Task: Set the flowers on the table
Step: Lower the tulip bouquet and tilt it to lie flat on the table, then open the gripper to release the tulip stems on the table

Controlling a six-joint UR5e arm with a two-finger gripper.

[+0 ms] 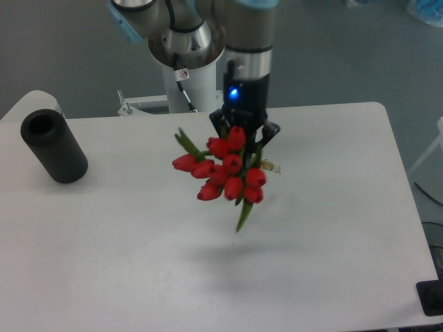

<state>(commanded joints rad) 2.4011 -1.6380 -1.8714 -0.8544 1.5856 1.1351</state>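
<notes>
The flowers (223, 171), a bunch of red tulips with green leaves, hang in the air over the middle of the white table (138, 263), blooms facing the camera and downward. My gripper (242, 136) is right behind the blooms, shut on the stems, which the blooms mostly hide. A faint shadow lies on the tabletop beneath the bunch.
A black cylinder (53, 146) stands at the table's left side. The arm's base column (185, 52) rises behind the far edge. A dark object (432, 297) sits off the table's near right corner.
</notes>
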